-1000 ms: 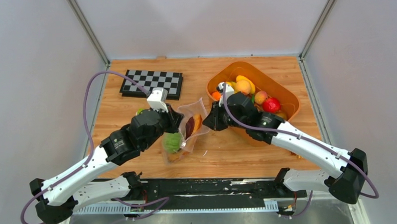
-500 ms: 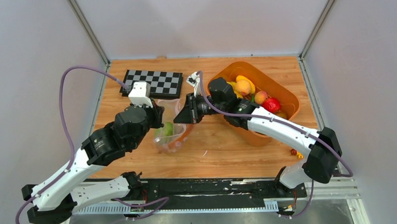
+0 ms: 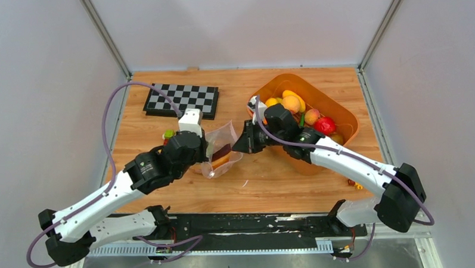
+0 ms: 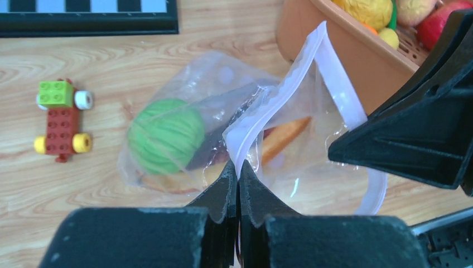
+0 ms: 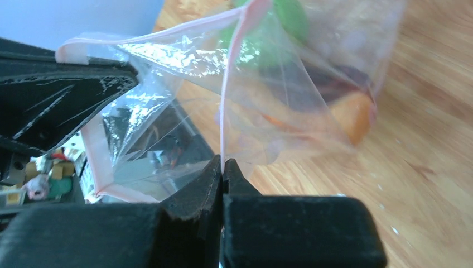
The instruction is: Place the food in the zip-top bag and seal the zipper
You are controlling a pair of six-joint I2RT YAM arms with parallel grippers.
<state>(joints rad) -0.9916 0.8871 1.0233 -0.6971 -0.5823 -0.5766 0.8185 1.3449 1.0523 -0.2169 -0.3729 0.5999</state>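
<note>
Seen from above and from both wrists: left gripper (image 4: 238, 170) clenched, jaws pressed tight on the mouth edge of a clear, crinkly, rectangular zip-top plastic bag (image 4: 184, 97). Facing it and close by, right gripper (image 5: 222, 166) clenched as well, pinching the opposite lip of the same mouth. Between the two sets of fingertips, the thin whitish press-strip zipper (image 4: 339, 78), unsealed, its two lips pulled apart into an open loop. Just beyond the left gripper's tips, inside the bag, a round green piece of toy food (image 4: 164, 135). Beside it, nearer the right gripper, a long maroon toy and a separate long orange one. Bag bottom hanging down toward the pale wooden tabletop (image 3: 272, 180); impossible to tell whether resting on it or lifted clear. Behind the right gripper, along its arm, a deep orange plastic tub (image 3: 343, 115) holding more toy food: a red apple (image 3: 325, 125), a peach (image 3: 311, 116) and a yellow-orange fruit (image 3: 290, 102), all outside the bag. Off to the left of the left gripper, apart from the bag, a small red, yellow and green wheeled block toy (image 4: 60, 117) lying flat on the wood. Farther out past the left gripper's tips, a flat black-and-white checkerboard (image 3: 183, 100) toward the table's far side.
</note>
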